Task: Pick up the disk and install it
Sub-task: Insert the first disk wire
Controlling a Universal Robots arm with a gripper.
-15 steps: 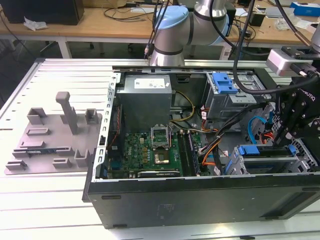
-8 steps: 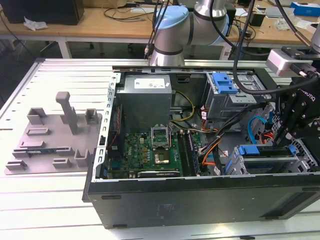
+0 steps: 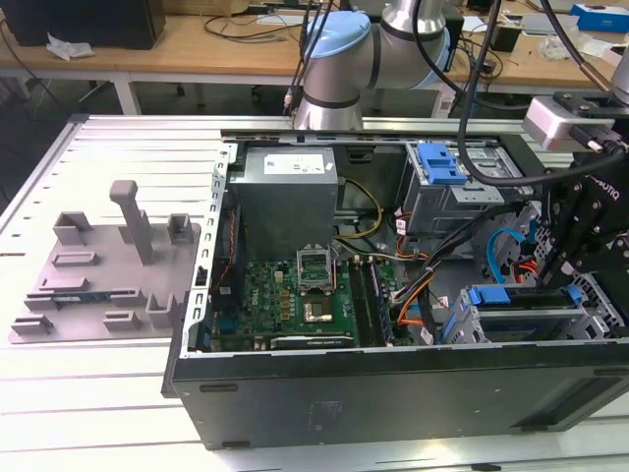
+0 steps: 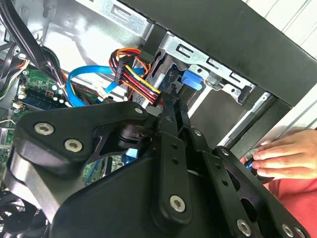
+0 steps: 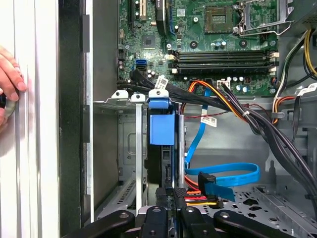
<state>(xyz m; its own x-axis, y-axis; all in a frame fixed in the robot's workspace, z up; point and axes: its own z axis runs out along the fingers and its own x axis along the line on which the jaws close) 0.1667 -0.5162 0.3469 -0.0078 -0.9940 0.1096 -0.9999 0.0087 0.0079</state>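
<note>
At the exterior view's left, a grey fixture tray (image 3: 98,265) is laid on the slatted table (image 3: 98,393). The open computer case (image 3: 393,393) is set beside it, with its motherboard (image 3: 295,295) exposed. At the exterior view's right, the disk (image 5: 161,130) is seated edge-on in the drive cage (image 5: 126,148), its blue frame showing. The gripper (image 5: 173,192) is held at it, fingers closed on the disk's edge. A person's hand (image 4: 287,156) is rested outside the case.
</note>
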